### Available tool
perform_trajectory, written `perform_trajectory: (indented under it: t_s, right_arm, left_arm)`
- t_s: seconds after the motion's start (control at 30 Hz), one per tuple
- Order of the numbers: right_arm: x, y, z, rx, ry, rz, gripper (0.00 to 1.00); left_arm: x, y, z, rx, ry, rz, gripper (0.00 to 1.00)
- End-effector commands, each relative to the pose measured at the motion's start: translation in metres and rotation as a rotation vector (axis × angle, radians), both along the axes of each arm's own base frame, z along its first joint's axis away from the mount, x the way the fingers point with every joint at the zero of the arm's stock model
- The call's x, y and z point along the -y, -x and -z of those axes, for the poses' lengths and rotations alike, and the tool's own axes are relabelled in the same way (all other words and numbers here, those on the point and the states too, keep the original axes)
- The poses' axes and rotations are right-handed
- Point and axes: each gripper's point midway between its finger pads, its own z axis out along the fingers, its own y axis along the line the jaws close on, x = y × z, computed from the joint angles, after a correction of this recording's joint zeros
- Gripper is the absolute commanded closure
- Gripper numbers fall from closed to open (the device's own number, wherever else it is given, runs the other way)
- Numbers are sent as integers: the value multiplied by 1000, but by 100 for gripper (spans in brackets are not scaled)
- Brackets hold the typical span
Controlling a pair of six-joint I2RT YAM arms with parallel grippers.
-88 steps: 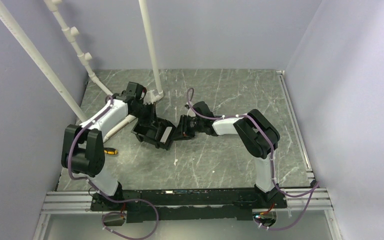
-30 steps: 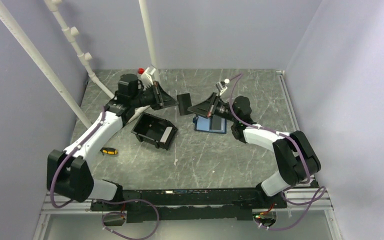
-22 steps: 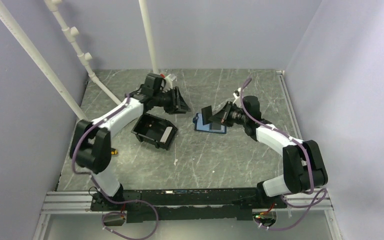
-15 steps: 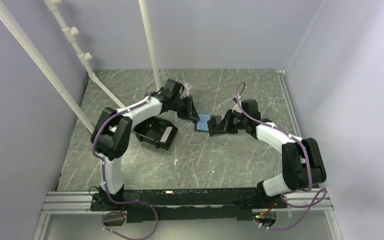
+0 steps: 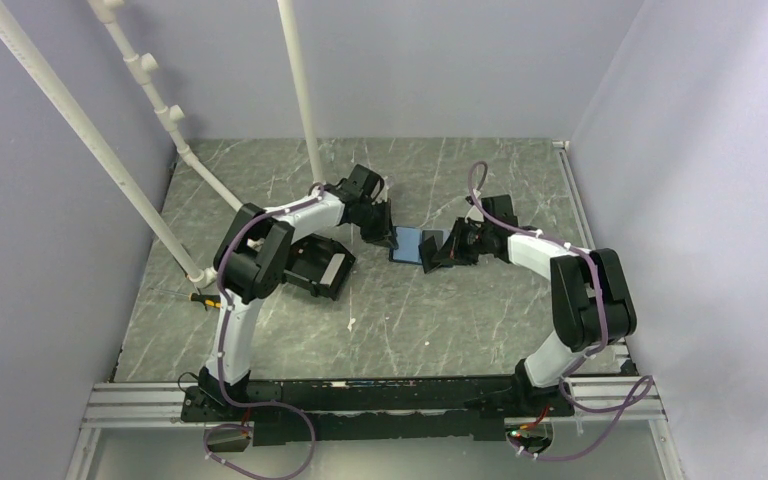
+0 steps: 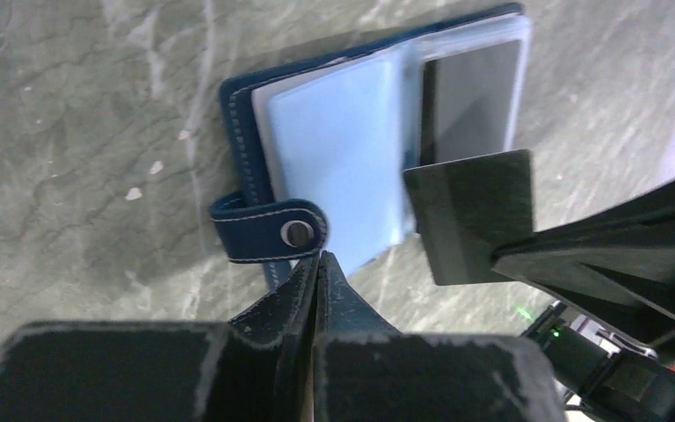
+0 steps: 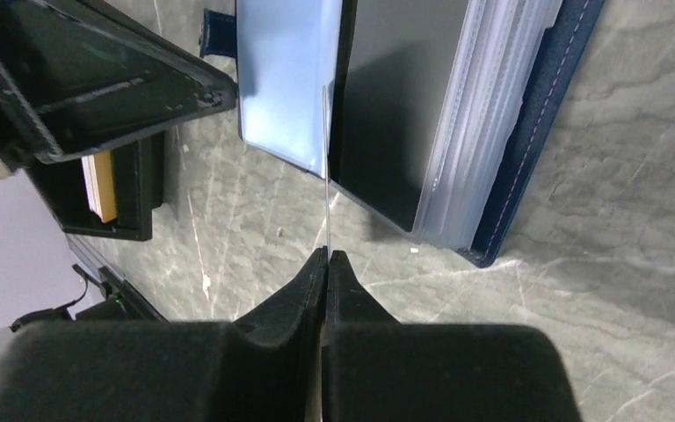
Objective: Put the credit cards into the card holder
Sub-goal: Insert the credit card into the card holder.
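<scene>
The card holder (image 5: 407,243) lies open on the table, navy outside with pale blue sleeves (image 6: 334,149) and its snap tab (image 6: 268,231) sticking out. My left gripper (image 6: 318,257) is shut, its tips at the holder's near edge just past the tab. At the holder's other side my right gripper (image 7: 326,253) is shut on a credit card (image 6: 470,215), seen edge-on (image 7: 326,167) and meeting the open sleeves. One sleeve holds a dark card (image 7: 400,105). An orange-tan card (image 7: 99,186) stands in the black bin (image 5: 310,262).
The black bin sits just left of the holder, under my left arm. A small yellow-handled tool (image 5: 198,297) lies near the table's left edge. White pipes (image 5: 90,140) slant up at the back left, and a white post (image 5: 300,90) stands behind the holder.
Both grippers came down from above the table onto the holder's two sides. The left arm swung in from the left. The dark card has gone down with the right gripper.
</scene>
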Motion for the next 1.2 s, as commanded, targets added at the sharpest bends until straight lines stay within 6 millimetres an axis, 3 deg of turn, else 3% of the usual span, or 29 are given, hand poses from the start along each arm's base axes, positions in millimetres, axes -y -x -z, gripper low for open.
perform_trajectory:
  t_s: [0.0, 0.23, 0.87, 1.17]
  right_arm:
    - [-1, -19, -6, 40, 1, 5, 100]
    - [3, -25, 2, 16, 30, 44, 100]
    - [-9, -56, 14, 103, 22, 83, 100]
    - [-13, -57, 22, 126, 1, 92, 100]
  left_arm:
    - [-6, -6, 11, 7, -70, -15, 98]
    - [-12, 0, 27, -27, -112, -38, 100]
    - [-10, 6, 30, -32, -100, -16, 100]
    - [-7, 6, 27, -31, -85, -15, 100]
